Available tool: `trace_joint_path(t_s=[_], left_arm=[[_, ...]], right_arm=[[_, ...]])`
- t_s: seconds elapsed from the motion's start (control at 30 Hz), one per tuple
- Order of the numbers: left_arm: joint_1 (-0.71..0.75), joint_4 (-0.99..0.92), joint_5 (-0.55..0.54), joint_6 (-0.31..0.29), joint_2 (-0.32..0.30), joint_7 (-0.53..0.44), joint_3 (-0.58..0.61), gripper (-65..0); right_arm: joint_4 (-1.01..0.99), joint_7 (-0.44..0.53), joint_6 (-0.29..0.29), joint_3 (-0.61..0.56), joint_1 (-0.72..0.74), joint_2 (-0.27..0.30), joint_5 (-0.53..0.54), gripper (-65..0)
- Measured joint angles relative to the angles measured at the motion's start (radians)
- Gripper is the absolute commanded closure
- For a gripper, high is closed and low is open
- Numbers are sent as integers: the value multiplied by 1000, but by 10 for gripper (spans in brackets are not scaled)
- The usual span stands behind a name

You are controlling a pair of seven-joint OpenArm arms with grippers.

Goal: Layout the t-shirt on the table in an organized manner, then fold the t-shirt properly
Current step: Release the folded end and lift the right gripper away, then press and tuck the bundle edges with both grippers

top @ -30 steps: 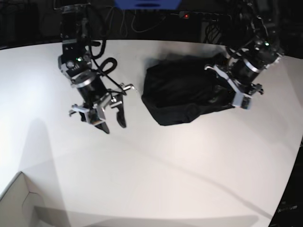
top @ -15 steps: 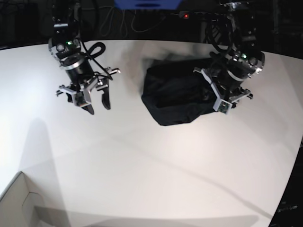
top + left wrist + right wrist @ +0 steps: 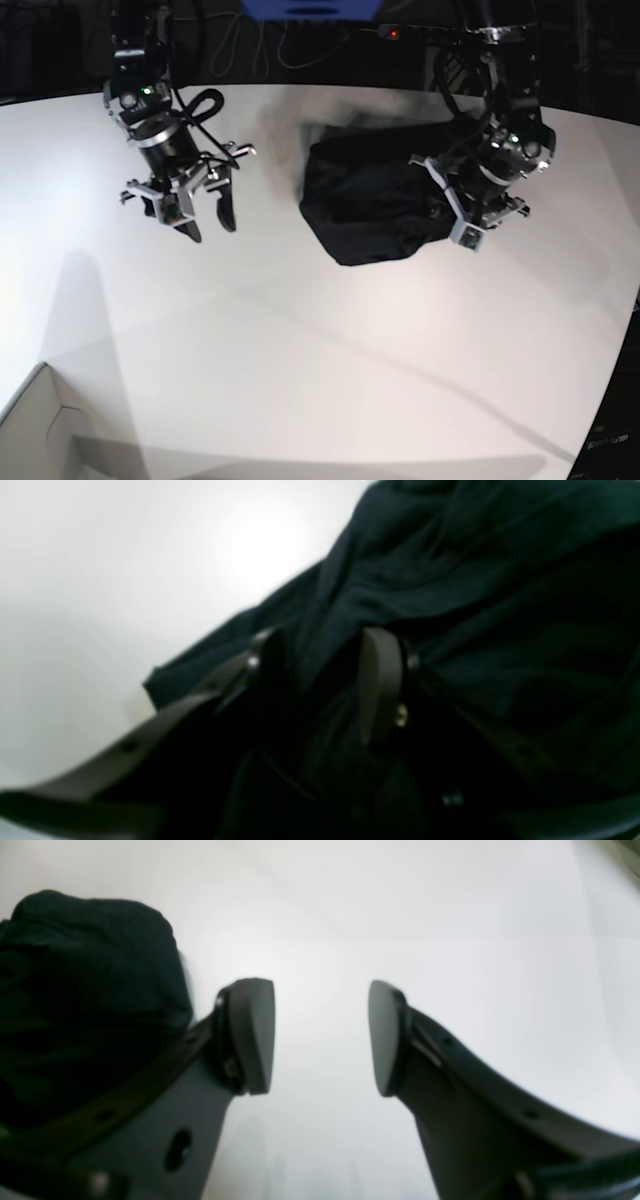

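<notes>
Left tool [image 3: 325,680]: its two fingers stand moderately apart, pressed down into the black t-shirt [image 3: 475,580]. Dark fabric lies bunched in the gap between the fingers; whether they actually pinch it cannot be told, as the wrist view is blurred and dark. In the base view this tool [image 3: 455,225] sits over the right-hand edge of the garment.

Right tool [image 3: 322,1037]: wide, with both pads clearly separated and only bare white surface between them. It holds nothing. In the base view it [image 3: 205,222] hangs above the bench [image 3: 320,340], well apart from the shirt, toward the left side.

T-shirt [image 3: 375,205]: lies as a crumpled, roughly rectangular heap on the far central part of the bench, not spread flat, with folds and ridges visible. In the right wrist view a rounded lump of it [image 3: 85,990] shows just beside the left-hand finger.

A pale cardboard box corner [image 3: 40,430] sits at the near left edge of the bench.
</notes>
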Motion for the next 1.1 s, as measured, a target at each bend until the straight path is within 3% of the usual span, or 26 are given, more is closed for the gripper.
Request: trace_joint_path(t_s=[0.17,0.37,0.7,1.1], left_arm=[[-1,0,-1,0,0,1,-3,0],[0,64,-7,-7,5,10,-130,0],[6,206,-11,-11,11,8,-172,-1],[44,149,-12,-11,3,7,-173,-1]], right_arm=[[0,0,0,1,0,0,0,-302],[-3,0,0,0,0,0,0,-302],[-3,0,0,-13,0,-25,0,-302],[-3,2,-4,-308,-16,-29,0,-329]])
